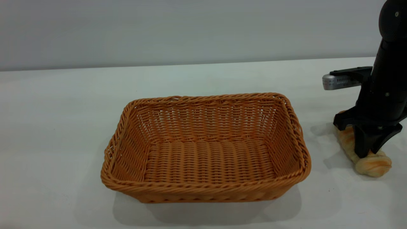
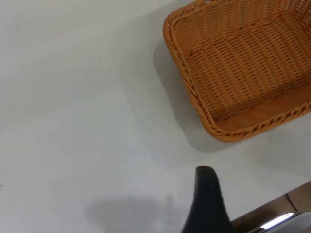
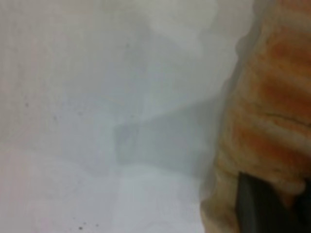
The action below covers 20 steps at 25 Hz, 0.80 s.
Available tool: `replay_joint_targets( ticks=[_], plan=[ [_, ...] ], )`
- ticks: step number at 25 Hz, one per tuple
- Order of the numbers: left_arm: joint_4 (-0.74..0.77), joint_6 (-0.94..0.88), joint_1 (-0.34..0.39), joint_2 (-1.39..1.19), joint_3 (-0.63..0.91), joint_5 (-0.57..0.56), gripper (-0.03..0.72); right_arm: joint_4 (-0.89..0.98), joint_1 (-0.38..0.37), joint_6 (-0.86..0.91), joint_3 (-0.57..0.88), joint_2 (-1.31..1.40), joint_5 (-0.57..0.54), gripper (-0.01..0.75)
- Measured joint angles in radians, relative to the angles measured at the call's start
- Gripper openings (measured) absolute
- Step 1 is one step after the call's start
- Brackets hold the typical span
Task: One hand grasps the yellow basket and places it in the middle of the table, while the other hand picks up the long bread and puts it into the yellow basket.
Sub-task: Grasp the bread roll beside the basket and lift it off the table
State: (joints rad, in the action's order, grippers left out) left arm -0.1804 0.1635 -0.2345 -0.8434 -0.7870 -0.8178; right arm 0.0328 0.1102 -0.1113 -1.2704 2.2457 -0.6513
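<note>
Long bread (image 1: 372,163), on the table (image 1: 63,143): we judge it soft, crushable; right end effector (image 1: 365,149) straddles its middle, closure we cannot tell.

Plain pale grey wall (image 1: 178,28) behind; nothing else non-task visible.

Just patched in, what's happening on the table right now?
The yellow basket sits empty near the middle of the table, with nothing holding it. The right end effector is down on the long bread, which still lies on the table to the basket's right; its fingers straddle the loaf, though whether they have closed on it is not clear. The left end effector hangs over bare table, apart from the basket. The bread is not yet in the basket.
</note>
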Motion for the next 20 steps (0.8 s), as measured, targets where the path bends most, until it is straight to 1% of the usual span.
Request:
replay_joint_targets(
  ticks=[1,3,7,11,13,20],
  plan=[
    [0.000,0.000,0.000,0.000,0.000,0.000,0.584,-0.008,0.000,0.002,0.000,0.002,0.000,0.059],
    [0.000,0.000,0.000,0.000,0.000,0.000,0.584,-0.021,0.000,0.011,0.000,0.003,-0.001,0.045],
    [0.000,-0.001,0.000,0.000,0.000,0.000,0.584,-0.025,0.000,0.020,-0.021,0.006,-0.031,0.042],
    [0.002,-0.001,0.000,0.000,0.000,0.000,0.584,-0.033,0.000,0.022,-0.084,0.007,-0.121,0.035],
    [0.002,-0.001,0.000,0.000,0.000,0.001,0.584,-0.033,0.000,0.023,-0.107,-0.004,-0.149,0.034],
    [0.009,-0.001,0.000,0.000,0.000,0.001,0.584,-0.033,0.006,0.023,-0.140,-0.179,-0.202,0.034]
  ],
)
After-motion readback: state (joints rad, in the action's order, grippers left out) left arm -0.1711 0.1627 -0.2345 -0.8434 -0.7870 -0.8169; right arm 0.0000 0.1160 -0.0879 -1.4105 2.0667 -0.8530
